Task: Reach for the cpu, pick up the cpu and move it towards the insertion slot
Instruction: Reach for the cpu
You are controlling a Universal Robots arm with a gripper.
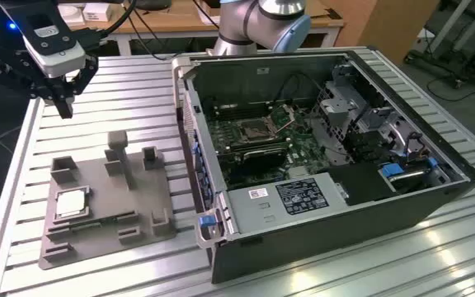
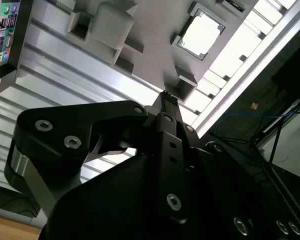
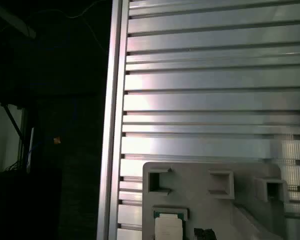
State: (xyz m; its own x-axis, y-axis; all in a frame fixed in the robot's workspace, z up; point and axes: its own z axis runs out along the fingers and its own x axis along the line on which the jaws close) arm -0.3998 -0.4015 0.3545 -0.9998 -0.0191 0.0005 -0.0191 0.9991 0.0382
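Grey tray (image 1: 134, 198), one, on the slatted table (image 1: 130, 80): holds one cpu (image 1: 72, 202), lying flat in a square recess near the tray's side at the exterior view's left; seen in both wrist views (image 2: 201, 34) (image 3: 168, 227).

Open computer case (image 1: 303, 247), one: holds one insertion slot (image 1: 252, 130) on the green board, flap raised.

Gripper (image 1: 64, 111), one: jaws closed together, gripping nothing, above the grey tray's far corner near the table's edge at the exterior view's left, well apart from the cpu.
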